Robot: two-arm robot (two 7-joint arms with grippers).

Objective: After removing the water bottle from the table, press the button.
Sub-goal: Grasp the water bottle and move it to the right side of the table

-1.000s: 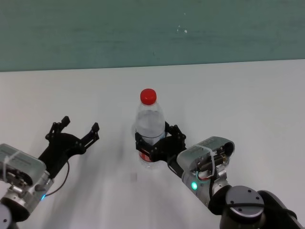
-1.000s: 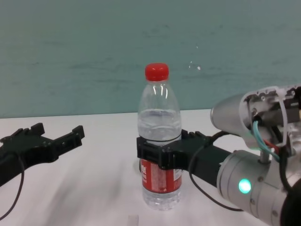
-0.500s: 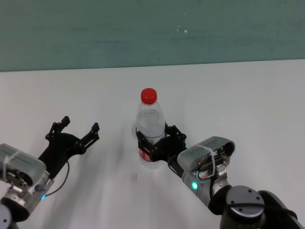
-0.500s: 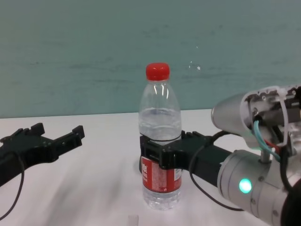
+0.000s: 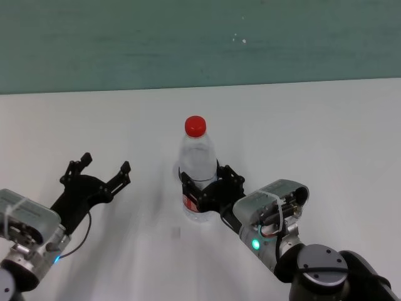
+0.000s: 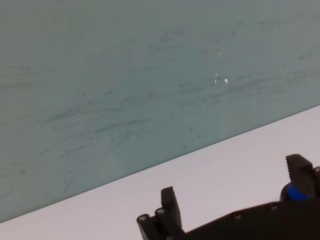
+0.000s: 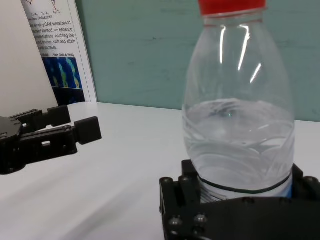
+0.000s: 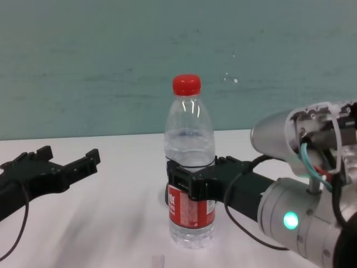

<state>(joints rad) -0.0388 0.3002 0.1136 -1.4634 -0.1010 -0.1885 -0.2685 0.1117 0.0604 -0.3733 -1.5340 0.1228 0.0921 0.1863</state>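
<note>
The water bottle [image 5: 197, 166] stands upright on the white table [image 5: 301, 125], with its red cap on top and its red label low down. My right gripper [image 5: 205, 187] is shut on the bottle, with one finger on each side just above the label. This grip also shows in the chest view [image 8: 192, 187] and close up in the right wrist view [image 7: 235, 200]. My left gripper [image 5: 105, 164] is open and empty, low over the table to the bottle's left. The button shows in the left wrist view.
A teal wall [image 5: 200, 37] runs along the table's far edge. A poster [image 7: 55, 50] hangs on the wall, seen in the right wrist view. Bare white table lies on both sides of the bottle and behind it.
My right gripper has closed its fingers on the bottle at the same height. The bottle stays upright in place. The left arm has not moved.
</note>
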